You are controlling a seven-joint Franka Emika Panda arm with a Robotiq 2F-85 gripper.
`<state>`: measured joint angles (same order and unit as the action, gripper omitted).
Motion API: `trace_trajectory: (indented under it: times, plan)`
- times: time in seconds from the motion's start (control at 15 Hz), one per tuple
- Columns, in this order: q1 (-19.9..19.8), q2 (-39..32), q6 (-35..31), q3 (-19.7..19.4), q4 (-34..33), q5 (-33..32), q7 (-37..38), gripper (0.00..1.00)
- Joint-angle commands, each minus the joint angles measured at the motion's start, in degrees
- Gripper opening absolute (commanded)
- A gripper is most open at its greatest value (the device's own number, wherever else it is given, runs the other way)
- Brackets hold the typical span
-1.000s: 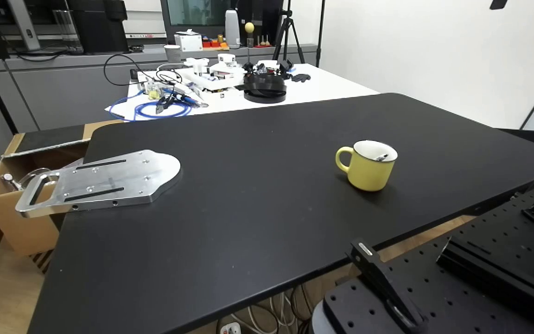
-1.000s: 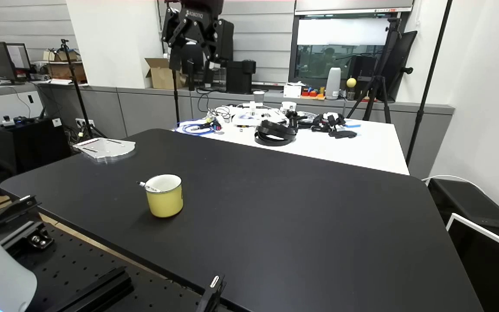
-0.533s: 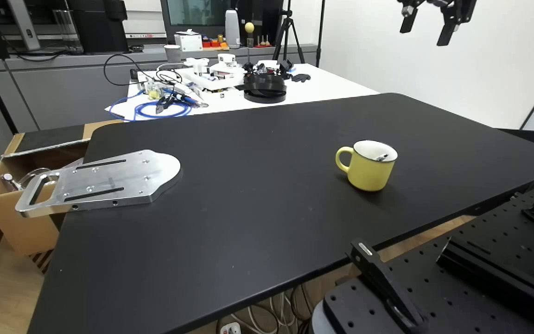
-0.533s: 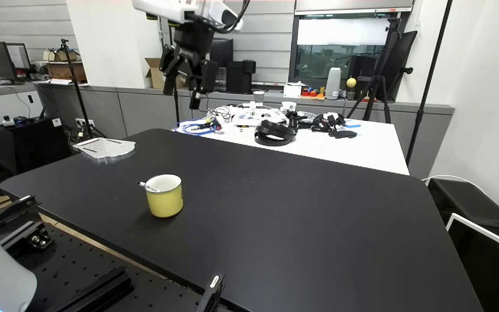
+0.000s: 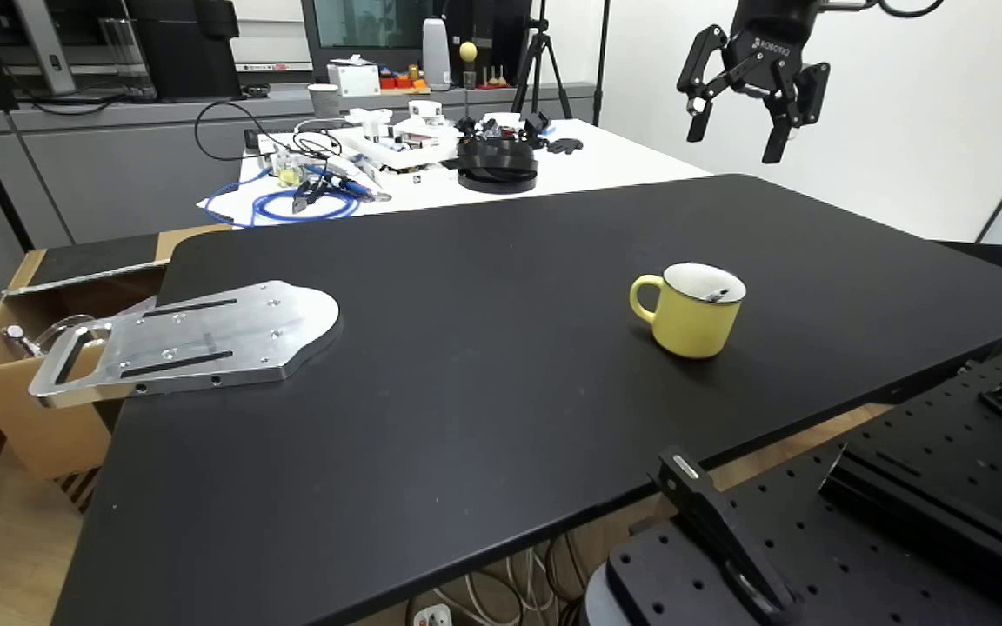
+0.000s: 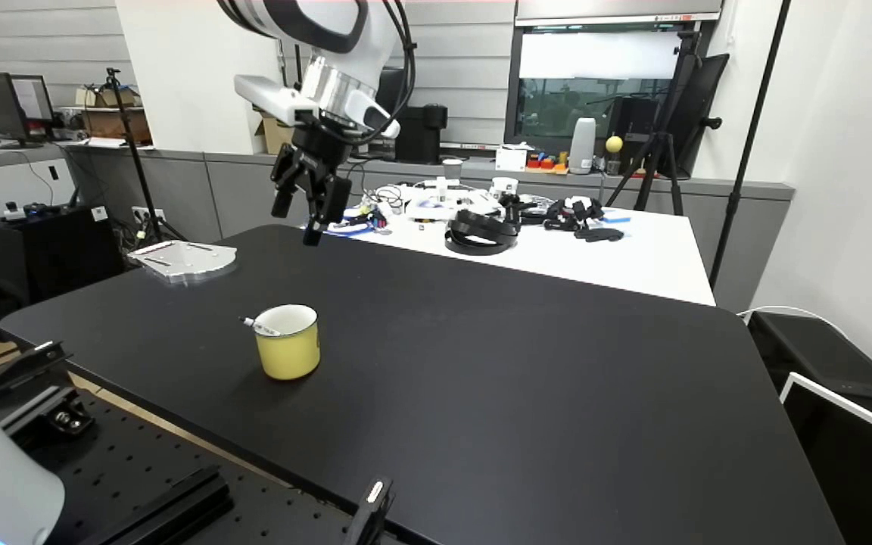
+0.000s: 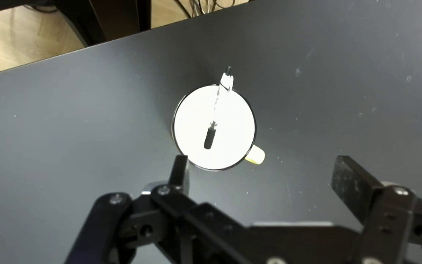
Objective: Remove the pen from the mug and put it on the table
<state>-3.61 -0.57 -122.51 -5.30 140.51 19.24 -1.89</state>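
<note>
The yellow mug stands upright on the black table, and it also shows in an exterior view. A white pen with black ends leans in it, its upper end past the rim, as the exterior view and wrist view show. My gripper is in the air above the table, apart from the mug, and also shows in an exterior view. In the wrist view the gripper is wide open with nothing between its fingers; the mug lies ahead, nearer the left finger.
A silver metal plate with a handle lies at the table's edge, handle overhanging, above a cardboard box. A white table with cables and parts adjoins the black table. A black perforated base with brackets borders the black table.
My gripper has come down from the top of both exterior views toward the table, tilting somewhat, and stays open. The mug and pen have not moved.
</note>
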Motion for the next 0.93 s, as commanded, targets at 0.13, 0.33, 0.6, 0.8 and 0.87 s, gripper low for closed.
trace_trajectory:
  times: [0.13,0.33,0.6,0.8,0.87]
  plan:
    - [0.32,-7.38,0.9,1.63,-1.56,2.36,4.45,1.0]
    - [0.23,-10.76,0.11,1.97,-1.33,3.26,5.13,1.0]
    - [0.29,-14.8,-0.59,2.55,-1.15,4.63,5.4,1.0]
    - [0.21,-17.23,-0.85,2.92,-1.12,4.9,5.23,1.0]
    - [0.19,-17.84,-0.91,3.02,-1.16,5.02,5.19,1.0]
